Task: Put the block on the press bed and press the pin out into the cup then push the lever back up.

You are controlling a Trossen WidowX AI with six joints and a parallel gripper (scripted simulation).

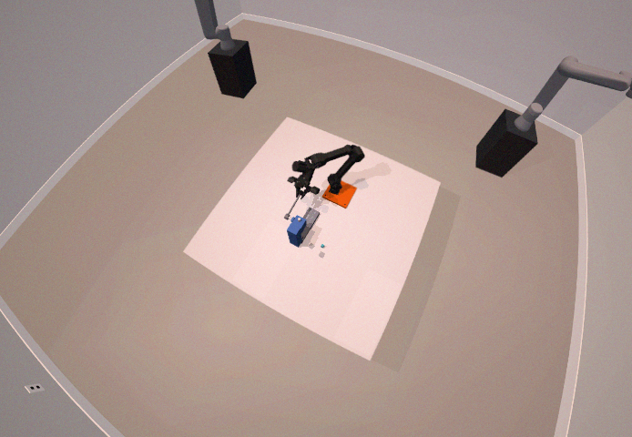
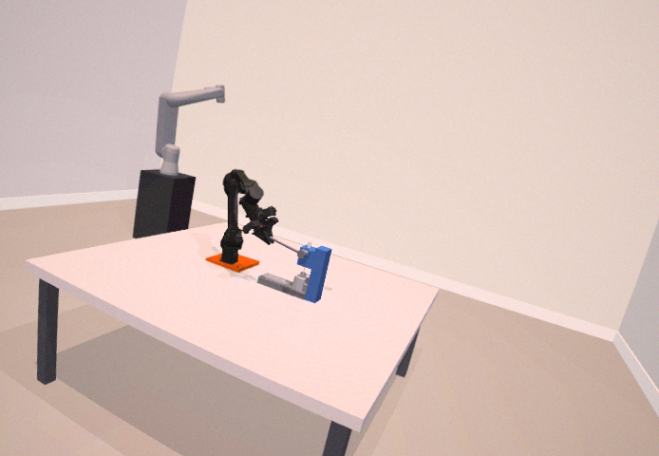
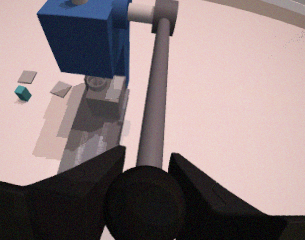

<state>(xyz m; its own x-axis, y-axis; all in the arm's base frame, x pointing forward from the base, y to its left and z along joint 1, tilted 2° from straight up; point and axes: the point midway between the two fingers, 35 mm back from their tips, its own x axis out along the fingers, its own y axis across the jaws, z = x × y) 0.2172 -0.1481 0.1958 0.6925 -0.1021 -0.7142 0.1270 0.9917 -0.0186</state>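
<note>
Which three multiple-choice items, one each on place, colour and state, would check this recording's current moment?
1. Where is the gray block?
A) On the orange plate
B) On the press bed
C) In the gripper

2. What colour is the press's upright frame?
A) Blue
B) Green
C) Yellow

3. What is the gripper's state?
A) Wide open, holding nothing
B) Shut on the teal cube
C) Shut on the lever

1 B: the gray block sits on the press bed.
2 A: the upright frame is blue.
3 C: the gripper closes around the lever.
</note>
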